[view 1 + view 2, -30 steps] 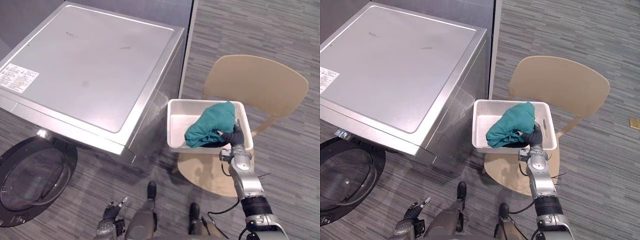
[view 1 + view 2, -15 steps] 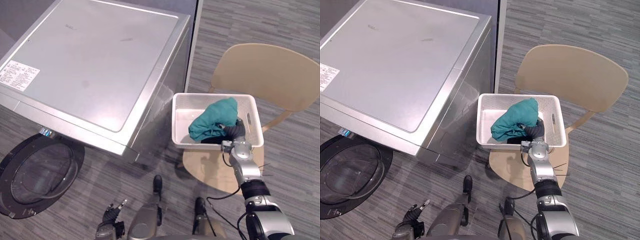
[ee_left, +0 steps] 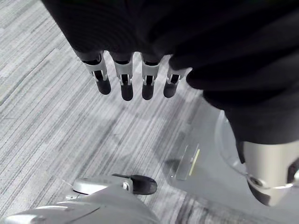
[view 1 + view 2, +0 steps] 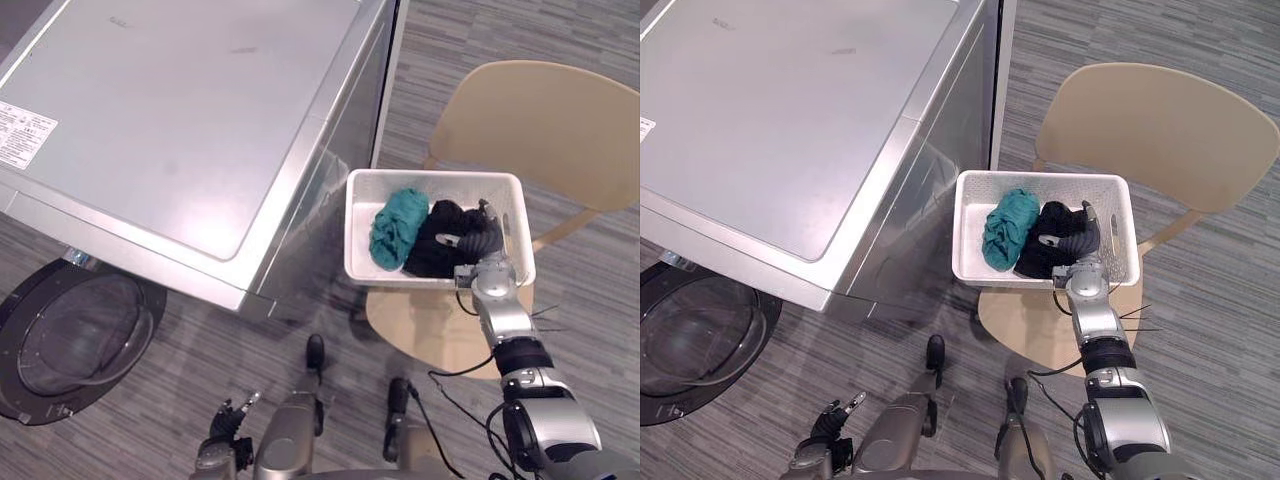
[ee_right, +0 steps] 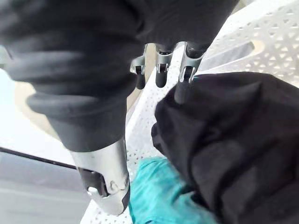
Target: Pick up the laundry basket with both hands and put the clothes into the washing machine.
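As it rests on the wooden chair (image 4: 540,130) just beside the washing machine (image 4: 180,120), the white laundry basket (image 4: 356,235) lies with its long axis across the head views. A teal garment (image 4: 396,227) sits at its machine end. A black garment (image 4: 432,250) lies under the straight-fingered right hand (image 4: 482,238). The right wrist view shows one fingertip (image 5: 183,79) touching that cloth. The left hand (image 4: 228,425) hangs with slack fingers over the carpet (image 3: 51,116).

A white perforated laundry basket (image 4: 440,177) sits beside the silver washing machine (image 4: 170,120), holding a crumpled teal garment (image 4: 397,225) and a black garment (image 4: 430,252); the machine's round door (image 4: 80,340) is open.

basket (image 4: 357,232) 1 | garments 2 (teal (image 4: 397,226), black (image 4: 436,248)) | washer (image 4: 180,110) 1 | chair (image 4: 540,120) 1
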Tool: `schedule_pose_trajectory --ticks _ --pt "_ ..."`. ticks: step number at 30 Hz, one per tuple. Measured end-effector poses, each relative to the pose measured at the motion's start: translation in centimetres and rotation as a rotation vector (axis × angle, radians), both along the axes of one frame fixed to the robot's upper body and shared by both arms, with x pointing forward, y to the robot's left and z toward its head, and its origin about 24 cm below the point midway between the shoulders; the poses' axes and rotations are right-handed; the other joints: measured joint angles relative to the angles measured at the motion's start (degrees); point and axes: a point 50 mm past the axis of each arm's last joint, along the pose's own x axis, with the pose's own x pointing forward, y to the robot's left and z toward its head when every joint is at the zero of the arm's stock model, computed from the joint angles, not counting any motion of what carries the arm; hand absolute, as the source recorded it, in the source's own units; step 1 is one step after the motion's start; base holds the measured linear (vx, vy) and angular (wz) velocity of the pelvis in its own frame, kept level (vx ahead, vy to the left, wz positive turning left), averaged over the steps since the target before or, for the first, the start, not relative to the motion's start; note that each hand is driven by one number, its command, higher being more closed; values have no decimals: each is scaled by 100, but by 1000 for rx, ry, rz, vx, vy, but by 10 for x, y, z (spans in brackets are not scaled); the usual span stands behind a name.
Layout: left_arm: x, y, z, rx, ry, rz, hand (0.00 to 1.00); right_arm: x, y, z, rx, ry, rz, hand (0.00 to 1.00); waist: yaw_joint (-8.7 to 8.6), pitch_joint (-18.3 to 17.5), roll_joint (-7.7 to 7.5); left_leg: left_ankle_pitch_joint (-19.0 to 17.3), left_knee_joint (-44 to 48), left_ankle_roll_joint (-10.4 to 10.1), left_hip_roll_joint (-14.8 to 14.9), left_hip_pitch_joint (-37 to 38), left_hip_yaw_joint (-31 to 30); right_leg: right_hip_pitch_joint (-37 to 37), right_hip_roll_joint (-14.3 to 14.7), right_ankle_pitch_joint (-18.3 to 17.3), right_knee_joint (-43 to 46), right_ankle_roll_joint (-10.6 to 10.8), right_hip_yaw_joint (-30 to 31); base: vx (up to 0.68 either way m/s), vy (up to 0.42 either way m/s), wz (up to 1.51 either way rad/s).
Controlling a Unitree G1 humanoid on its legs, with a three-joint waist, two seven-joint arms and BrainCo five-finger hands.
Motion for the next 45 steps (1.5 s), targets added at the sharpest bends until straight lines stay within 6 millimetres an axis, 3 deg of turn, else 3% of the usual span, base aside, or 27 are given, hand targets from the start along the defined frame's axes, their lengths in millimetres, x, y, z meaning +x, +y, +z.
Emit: schedule_pose_trajectory --ticks 3,8,11,17,23,31,32,40,43,45 --pt "0 1 0 3 -1 0 0 1 2 5 -73 -8 25 0 -3 21 -30 0 3 0 1 -1 1 -3 0 0 0 0 0 0 0 0" --pt "2 4 2 12 -10 -3 0 2 5 30 -236 -86 81 0 0 172 -93 0 3 0 0 -20 -7 -20 0 0 3 1 -5 0 0 0" --pt "4 5 3 19 -17 -5 0 5 15 39 -311 -107 144 0 3 228 -121 4 6 5 3 -96 -38 -103 1 2 24 -1 -26 0 0 0" --pt "16 5 8 24 -65 -12 0 23 30 79 -488 -172 252 0 44 379 -91 72 12 62 8 -313 -96 -359 0 -8 177 -21 -54 1 1 2" --pt "37 5 18 45 -140 -23 0 45 10 109 -652 -118 184 0 318 801 92 235 13 29 39 -694 -343 -764 12 -72 464 -91 -222 -19 0 15" --pt "57 -7 25 25 -194 -86 0 52 -28 111 -675 0 33 0 627 960 299 369 12 -12 4 -1418 -718 -1420 -3 -171 737 -97 -550 5 -4 19" --pt "62 -10 27 22 -210 -98 0 52 -33 113 -674 3 4 100 638 984 348 380 12 -19 -11 -1478 -795 -1462 -14 -219 794 -96 -626 38 -11 24" --pt "75 -24 33 -6 -254 -112 0 53 -27 116 -657 -25 -20 100 672 984 349 399 15 -46 -111 -1593 -858 -1809 -196 -642 1425 -106 -677 56 -27 10" --pt "79 -26 34 -17 -265 -103 0 52 -17 117 -540 -92 8 100 623 982 345 414 17 -66 -92 -1550 -844 -1799 -189 -677 1464 -125 -656 52 -46 -1" --pt "79 -26 35 -25 -268 -94 0 47 -9 107 -435 -117 38 100 611 985 341 417 17 -71 -88 -1438 -810 -1723 -194 -677 1479 -126 -597 49 -49 -11"
